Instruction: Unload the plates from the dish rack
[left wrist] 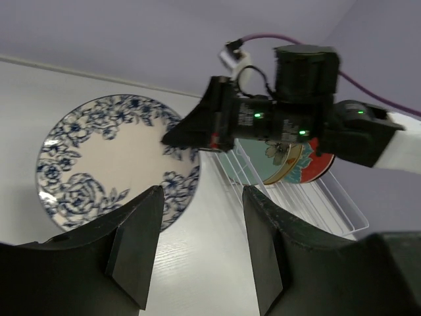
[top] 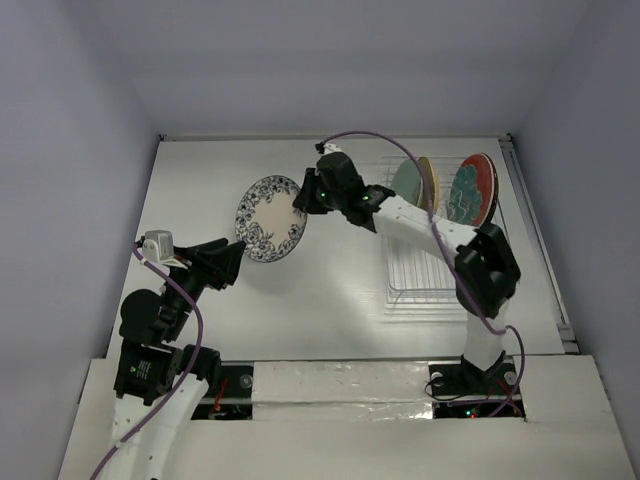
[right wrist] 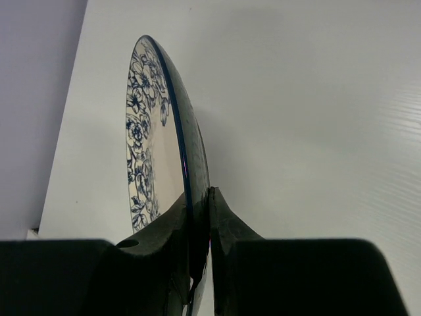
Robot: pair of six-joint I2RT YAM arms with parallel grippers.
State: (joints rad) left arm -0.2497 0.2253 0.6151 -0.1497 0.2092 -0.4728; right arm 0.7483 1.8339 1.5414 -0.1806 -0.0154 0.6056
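The right fingers [top: 304,197] are closed tight on the rim of the white plate with the dark floral rim [top: 270,218], one finger on each face. In the right wrist view the fingers [right wrist: 222,227] pinch the plate [right wrist: 152,148] at its near edge, and the plate is seen almost edge-on, standing up from the grip. From above, the plate is tilted with its patterned face turned toward the left arm. It sits over the far half of the tabletop [top: 330,290], left of the middle and well apart from the dish rack [top: 430,265]. Whether its lower edge touches the tabletop cannot be told.

The left fingers [top: 228,262] are spread wide with nothing between them. They point at the plate from the left edge side of the tabletop, near it but apart from it. In the left wrist view both fingers [left wrist: 139,240] frame the plate [left wrist: 105,161] and the right fingers [left wrist: 191,131] that grip it.

The dish rack lies along the right edge of the tabletop and runs toward the far right corner. At its far end a mint green plate [top: 408,182] stands on edge with a tan plate [top: 430,180] just behind it. A red-and-teal floral plate [top: 470,192] stands beside them, nearer the right edge.
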